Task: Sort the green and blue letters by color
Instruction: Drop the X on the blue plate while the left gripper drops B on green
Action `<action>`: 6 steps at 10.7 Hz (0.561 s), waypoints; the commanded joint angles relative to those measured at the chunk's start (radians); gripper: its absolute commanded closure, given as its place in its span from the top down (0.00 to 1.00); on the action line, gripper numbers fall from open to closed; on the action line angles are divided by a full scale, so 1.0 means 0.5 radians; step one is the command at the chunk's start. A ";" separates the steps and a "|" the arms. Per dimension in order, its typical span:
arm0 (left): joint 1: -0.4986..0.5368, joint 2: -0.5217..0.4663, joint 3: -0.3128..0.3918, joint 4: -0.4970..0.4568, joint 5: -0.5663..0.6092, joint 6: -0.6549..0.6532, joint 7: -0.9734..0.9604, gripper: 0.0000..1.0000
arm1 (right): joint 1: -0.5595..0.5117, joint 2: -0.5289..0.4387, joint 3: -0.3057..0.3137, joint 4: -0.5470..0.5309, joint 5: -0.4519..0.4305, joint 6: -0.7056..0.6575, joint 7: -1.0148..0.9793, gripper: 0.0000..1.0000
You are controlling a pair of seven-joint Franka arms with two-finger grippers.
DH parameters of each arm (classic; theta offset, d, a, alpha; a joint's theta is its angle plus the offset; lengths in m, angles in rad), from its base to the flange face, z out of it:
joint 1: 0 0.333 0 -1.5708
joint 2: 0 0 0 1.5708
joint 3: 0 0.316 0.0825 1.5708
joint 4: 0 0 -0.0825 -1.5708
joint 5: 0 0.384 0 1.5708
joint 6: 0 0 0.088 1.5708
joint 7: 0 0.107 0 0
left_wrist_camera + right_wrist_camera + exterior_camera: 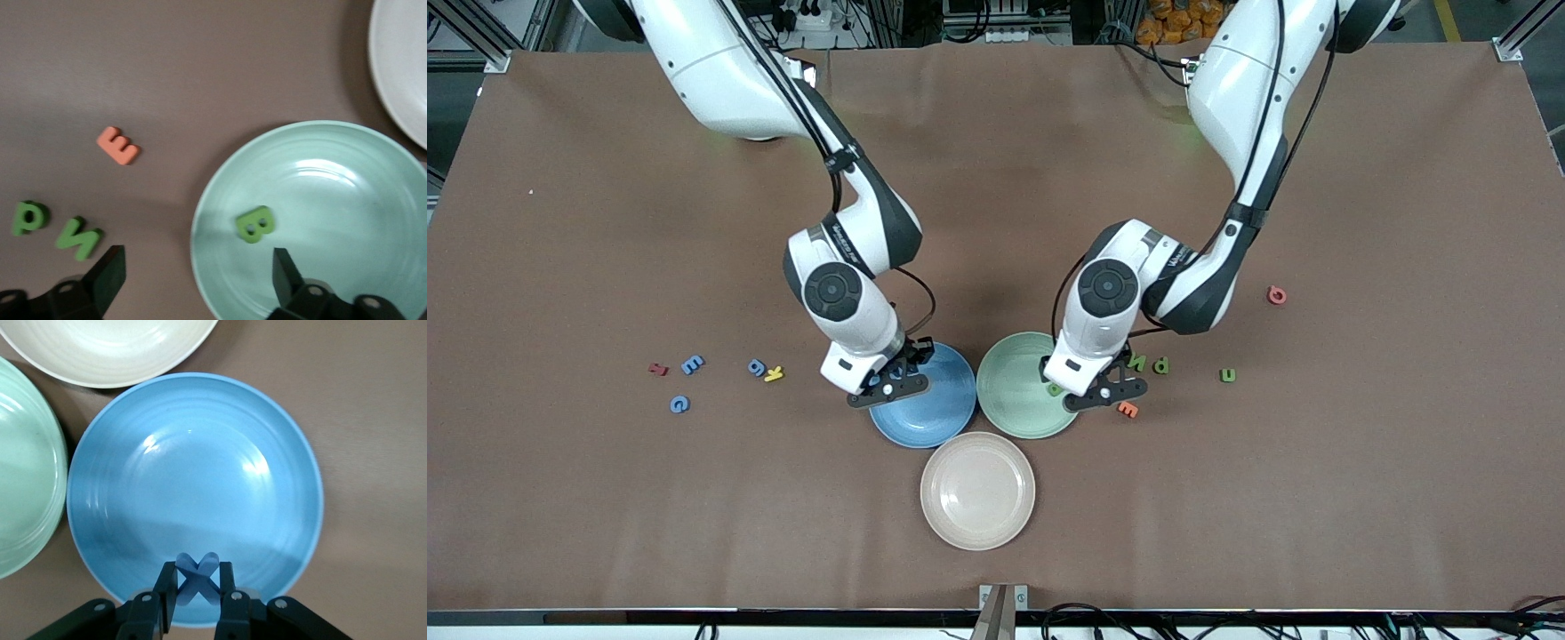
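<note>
A green B is shown lying flat in the green plate beneath the spread, empty left gripper, while a blue X is pinched upright in the right gripper over the blue plate, not yet dropped. Still to be sorted are the blue E, G and g toward the right arm's end, and the green N, P and u beside the green plate. The B's long axis is seen running obliquely across the plate floor.

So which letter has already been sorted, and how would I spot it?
Find the pale green round plate beside the blue round plate. Under the left arm's open hand, a small green foam letter B lies flat inside it, the only letter resting in a plate rather than on the brown table.
</note>
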 commanded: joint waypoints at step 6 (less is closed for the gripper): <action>0.415 -0.640 -0.014 -1.055 0.052 0.538 0.752 1.00 | 0.023 0.174 -0.021 0.207 -0.007 -0.019 0.067 1.00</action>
